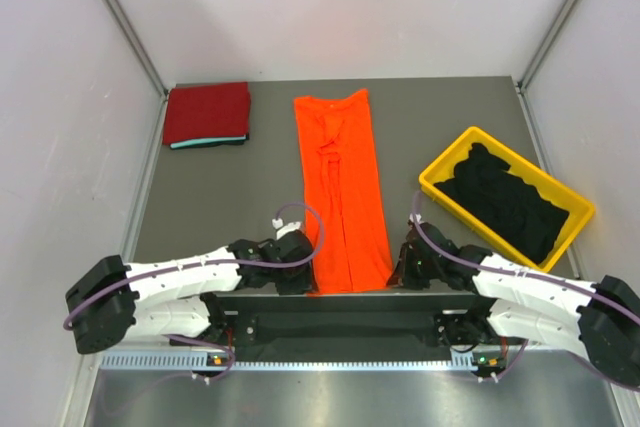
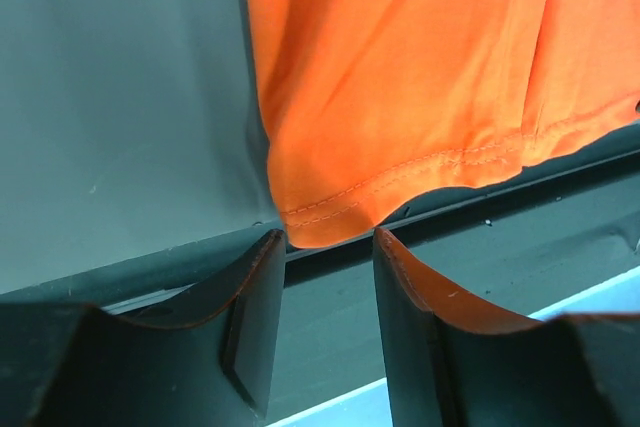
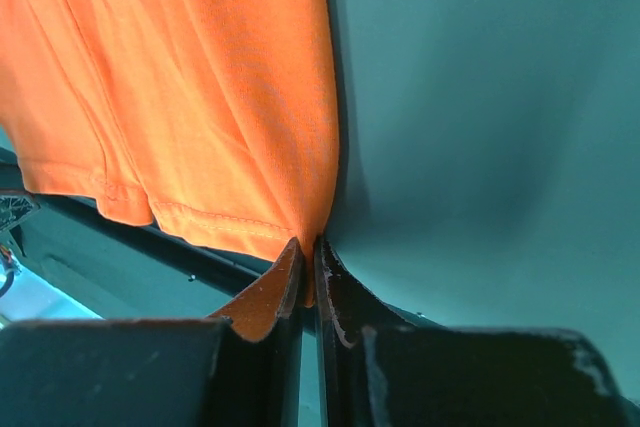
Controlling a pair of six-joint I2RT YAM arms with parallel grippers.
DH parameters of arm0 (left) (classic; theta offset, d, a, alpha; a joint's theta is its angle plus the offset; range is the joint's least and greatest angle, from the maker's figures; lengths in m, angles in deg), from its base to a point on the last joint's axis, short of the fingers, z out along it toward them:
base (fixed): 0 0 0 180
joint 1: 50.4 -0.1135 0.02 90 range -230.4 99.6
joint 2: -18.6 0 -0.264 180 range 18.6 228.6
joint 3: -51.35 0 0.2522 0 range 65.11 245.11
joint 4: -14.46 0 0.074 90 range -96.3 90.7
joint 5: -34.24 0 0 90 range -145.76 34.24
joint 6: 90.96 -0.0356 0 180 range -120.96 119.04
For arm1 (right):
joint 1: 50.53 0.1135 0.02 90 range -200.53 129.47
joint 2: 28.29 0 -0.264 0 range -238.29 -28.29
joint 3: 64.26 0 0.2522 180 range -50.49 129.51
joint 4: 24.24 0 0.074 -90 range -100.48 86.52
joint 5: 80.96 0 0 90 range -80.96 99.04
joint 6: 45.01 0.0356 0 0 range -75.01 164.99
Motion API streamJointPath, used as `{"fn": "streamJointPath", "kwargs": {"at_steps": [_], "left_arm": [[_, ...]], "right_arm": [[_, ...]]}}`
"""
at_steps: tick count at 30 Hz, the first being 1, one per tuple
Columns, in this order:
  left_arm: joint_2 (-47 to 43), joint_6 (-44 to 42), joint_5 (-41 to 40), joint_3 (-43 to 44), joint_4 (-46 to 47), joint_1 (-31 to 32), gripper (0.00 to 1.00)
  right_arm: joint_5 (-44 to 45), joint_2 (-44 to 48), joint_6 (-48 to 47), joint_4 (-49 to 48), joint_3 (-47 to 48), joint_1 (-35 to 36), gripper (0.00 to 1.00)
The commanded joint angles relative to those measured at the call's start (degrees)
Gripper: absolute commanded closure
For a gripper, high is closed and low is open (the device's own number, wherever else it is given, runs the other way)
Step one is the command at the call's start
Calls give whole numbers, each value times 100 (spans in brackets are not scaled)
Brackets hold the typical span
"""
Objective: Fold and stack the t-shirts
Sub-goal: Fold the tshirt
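Note:
The bright orange t-shirt [image 1: 343,192] lies as a long narrow strip down the middle of the table, its hem at the near edge. My left gripper [image 1: 303,282] is open at the hem's left corner [image 2: 320,217], with the cloth just beyond its fingertips [image 2: 262,252]. My right gripper [image 1: 401,269] is shut on the hem's right corner [image 3: 300,217]. A folded dark red t-shirt [image 1: 207,113] lies on a teal one [image 1: 200,143] at the back left. Black t-shirts [image 1: 505,202] fill the bin.
A yellow plastic bin [image 1: 440,172] stands at the right of the table. White walls close in the left, right and back. A black rail [image 1: 330,299] runs along the near edge between the arm bases.

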Motion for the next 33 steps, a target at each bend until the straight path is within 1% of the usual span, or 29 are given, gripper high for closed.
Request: {"fn": "streamJointPath", "kwargs": {"at_steps": [1, 4, 6, 11, 13, 14, 16, 17, 20, 23, 27, 30, 33], "left_arm": [[-111, 131, -261, 37, -26, 44, 54], [-278, 271, -384, -68, -9, 44, 53], [-314, 420, -384, -244, 175, 44, 53], [-349, 597, -480, -481, 491, 53, 57], [-331, 693, -411, -569, 808, 53, 59], [-305, 711, -384, -604, 887, 44, 65], [-235, 703, -349, -587, 905, 44, 74], [-217, 668, -340, -500, 862, 53, 85], [-156, 475, -375, -228, 616, 71, 100], [-138, 395, -314, -60, 606, 62, 100], [-42, 281, -287, 203, 580, 53, 100], [125, 193, -463, 432, 413, 36, 100], [283, -96, -297, 581, 448, -262, 100]], "right_arm": [[107, -33, 57, -6, -9, 160, 95], [116, -41, 74, -42, -18, 204, 94], [125, -33, 83, -77, -9, 213, 94], [134, -76, 118, -156, -9, 266, 94], [134, -111, 109, -173, -9, 266, 94], [134, -120, 101, -165, 17, 274, 94], [134, -156, 92, -138, 70, 292, 94], [134, -147, 101, -112, 79, 292, 95], [178, -86, 101, 19, 158, 310, 96], [248, 20, 48, 230, 342, 362, 100], [388, 47, -189, 591, 781, 362, 100], [625, -198, -470, 837, 1211, 362, 100], [652, -471, -777, 907, 1598, 310, 100]]}}
